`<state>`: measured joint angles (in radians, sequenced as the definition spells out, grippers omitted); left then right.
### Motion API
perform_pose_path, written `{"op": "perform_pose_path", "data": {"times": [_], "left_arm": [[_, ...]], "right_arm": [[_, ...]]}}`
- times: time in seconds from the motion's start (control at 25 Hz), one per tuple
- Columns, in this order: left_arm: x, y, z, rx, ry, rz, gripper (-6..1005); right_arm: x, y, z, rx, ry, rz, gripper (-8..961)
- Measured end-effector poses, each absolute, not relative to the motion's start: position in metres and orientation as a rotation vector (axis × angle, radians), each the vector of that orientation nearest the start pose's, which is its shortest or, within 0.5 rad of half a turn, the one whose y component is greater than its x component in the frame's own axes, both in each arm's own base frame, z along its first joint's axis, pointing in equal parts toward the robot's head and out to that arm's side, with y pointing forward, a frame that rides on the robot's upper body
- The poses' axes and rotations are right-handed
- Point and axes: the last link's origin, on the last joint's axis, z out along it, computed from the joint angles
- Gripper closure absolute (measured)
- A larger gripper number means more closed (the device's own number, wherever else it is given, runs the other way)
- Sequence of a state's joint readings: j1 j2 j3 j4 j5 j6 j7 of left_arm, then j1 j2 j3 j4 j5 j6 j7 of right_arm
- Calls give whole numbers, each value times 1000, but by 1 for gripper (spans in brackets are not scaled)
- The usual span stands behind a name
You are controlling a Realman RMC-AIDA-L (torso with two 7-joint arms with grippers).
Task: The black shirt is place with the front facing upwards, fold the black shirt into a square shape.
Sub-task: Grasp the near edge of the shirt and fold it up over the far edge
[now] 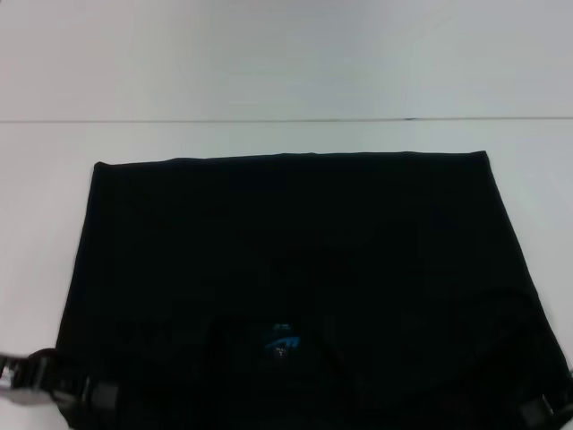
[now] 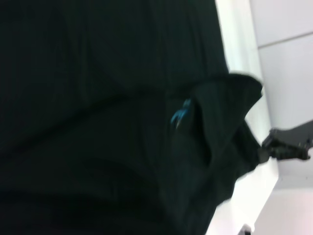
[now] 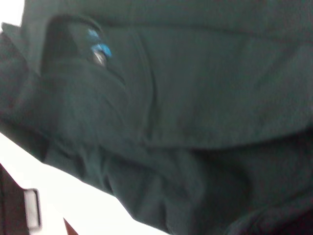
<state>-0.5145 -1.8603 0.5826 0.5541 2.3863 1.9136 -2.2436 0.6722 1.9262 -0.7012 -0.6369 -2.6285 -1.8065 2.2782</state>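
The shirt (image 1: 286, 260) is lying spread across the middle of the white desk (image 1: 269, 72), its blue label (image 1: 282, 343) showing at six o'clock. The left end effector (image 1: 54, 381) is sitting at its seven o'clock corner, the right end effector (image 1: 542, 410) at five o'clock; I cannot tell how either is set.

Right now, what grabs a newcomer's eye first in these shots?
The black shirt fills most of the white table, its far edge straight and flat. A small blue neck label stands out near the robot's side. The left hand and right hand sit at the shirt's two near corners.
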Motion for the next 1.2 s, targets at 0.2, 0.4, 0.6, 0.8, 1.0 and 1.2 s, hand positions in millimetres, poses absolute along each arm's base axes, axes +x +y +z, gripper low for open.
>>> {"op": "perform_pose_path", "data": {"times": [0.2, 0.4, 0.6, 0.8, 1.0, 1.2], "left_arm": [[-312, 297, 78, -2474, -2030, -388, 971], [-314, 329, 99, -2298, -1924, -559, 971], [-328, 355, 108, -2059, -1827, -697, 971], [-329, 372, 98, -1940, -1729, -806, 971], [-328, 386, 84, -1861, -1666, -844, 971], [-319, 403, 76, -1799, -1581, -896, 971]], "right_arm": [[293, 323, 53, -2568, 1908, 29, 932], [290, 343, 69, -2429, 1931, 350, 935], [295, 366, 72, -2203, 1921, 659, 937], [302, 387, 57, -1976, 1869, 852, 939], [306, 398, 38, -1825, 1808, 934, 940], [303, 403, 29, -1771, 1748, 988, 936]]}}
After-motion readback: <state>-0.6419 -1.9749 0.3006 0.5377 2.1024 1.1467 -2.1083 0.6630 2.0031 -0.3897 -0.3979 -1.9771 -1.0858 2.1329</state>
